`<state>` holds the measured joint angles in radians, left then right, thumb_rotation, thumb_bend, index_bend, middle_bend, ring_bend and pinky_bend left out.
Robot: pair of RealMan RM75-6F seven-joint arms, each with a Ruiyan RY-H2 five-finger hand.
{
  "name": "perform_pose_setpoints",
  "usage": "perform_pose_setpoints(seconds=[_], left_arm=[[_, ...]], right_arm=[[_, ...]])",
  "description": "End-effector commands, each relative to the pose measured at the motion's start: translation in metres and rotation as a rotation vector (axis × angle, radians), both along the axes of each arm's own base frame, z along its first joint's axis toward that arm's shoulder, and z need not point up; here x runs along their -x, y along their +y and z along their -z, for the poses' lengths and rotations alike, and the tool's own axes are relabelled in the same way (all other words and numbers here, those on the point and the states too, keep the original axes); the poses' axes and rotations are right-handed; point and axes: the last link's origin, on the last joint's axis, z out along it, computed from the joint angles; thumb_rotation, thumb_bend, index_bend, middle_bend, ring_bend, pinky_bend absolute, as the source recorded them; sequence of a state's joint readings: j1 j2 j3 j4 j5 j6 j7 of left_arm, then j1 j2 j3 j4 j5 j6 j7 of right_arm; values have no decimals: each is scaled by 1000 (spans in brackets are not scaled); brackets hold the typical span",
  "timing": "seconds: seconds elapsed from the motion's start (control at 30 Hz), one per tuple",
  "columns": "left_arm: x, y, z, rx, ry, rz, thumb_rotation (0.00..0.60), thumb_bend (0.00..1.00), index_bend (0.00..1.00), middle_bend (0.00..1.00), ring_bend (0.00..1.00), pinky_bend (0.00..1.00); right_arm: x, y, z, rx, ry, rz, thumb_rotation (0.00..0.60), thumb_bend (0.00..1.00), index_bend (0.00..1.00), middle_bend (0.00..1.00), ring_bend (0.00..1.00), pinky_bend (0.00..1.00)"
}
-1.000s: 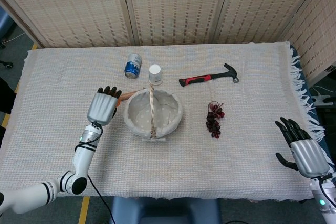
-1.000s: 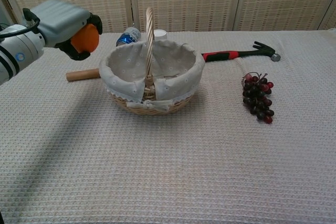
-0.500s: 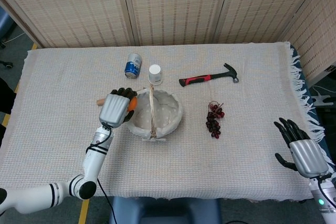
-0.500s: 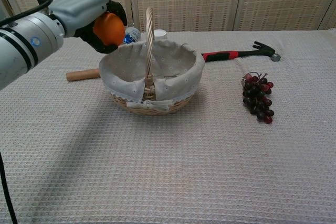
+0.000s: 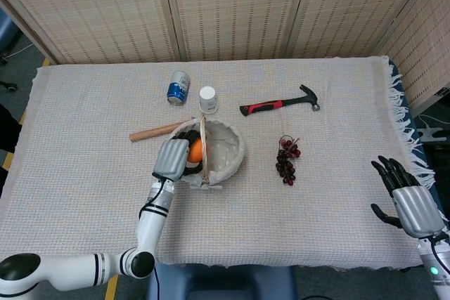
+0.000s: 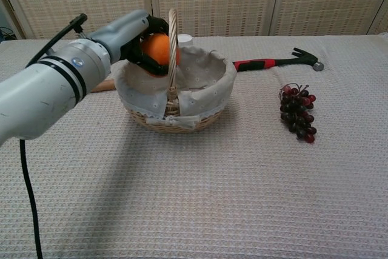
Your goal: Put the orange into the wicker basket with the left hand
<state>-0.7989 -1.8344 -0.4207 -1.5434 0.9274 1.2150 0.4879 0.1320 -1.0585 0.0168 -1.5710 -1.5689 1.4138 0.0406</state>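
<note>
My left hand point(image 5: 176, 156) point(image 6: 136, 37) holds the orange point(image 5: 195, 150) point(image 6: 156, 48) over the left half of the wicker basket point(image 5: 228, 151) point(image 6: 206, 83), just left of its upright handle point(image 6: 173, 47). The fingers wrap around the fruit, which hangs above the cloth lining, inside the rim. The basket stands at the middle of the table. My right hand point(image 5: 408, 198) hovers at the table's right front edge, fingers spread and holding nothing; the chest view does not show it.
A wooden stick point(image 5: 153, 131) lies left of the basket. Behind it are a blue can point(image 5: 178, 88) on its side and a white cup point(image 5: 207, 99). A red-handled hammer point(image 5: 280, 104) point(image 6: 276, 62) lies back right, and grapes point(image 5: 287, 159) point(image 6: 297, 113) lie right of the basket.
My left hand has carried the orange rightward, from beside the basket's left rim to over its inside. The right hand has barely shifted.
</note>
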Motion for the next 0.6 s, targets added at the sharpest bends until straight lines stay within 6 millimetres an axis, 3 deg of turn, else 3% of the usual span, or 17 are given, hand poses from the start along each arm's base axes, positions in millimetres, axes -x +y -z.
perform_pose_setpoints(seconds=[0.03, 0.2, 0.3, 0.47, 0.6], left_arm=[[-2, 0, 3, 5, -76, -16, 600, 447, 283, 403, 531, 660], [4, 1, 1, 40, -93, -7, 600, 414, 73, 183, 267, 402], [5, 0, 0, 54, -94, 5, 600, 404, 11, 98, 152, 277], [9, -1, -1, 52, -60, 22, 600, 381, 0, 4, 49, 186], [11, 0, -3, 39, -36, 31, 600, 357, 0, 0, 24, 162]], right_arm=[[0, 0, 0, 0, 0, 0, 600, 188, 0, 0, 0, 243], [0, 0, 0, 1, 0, 0, 600, 189, 0, 0, 0, 243], [0, 0, 1, 0, 2, 1, 600, 188, 0, 0, 0, 243], [0, -1, 2, -3, 6, 5, 600, 188, 0, 0, 0, 243], [0, -1, 1, -2, 6, 6, 600, 189, 0, 0, 0, 243]])
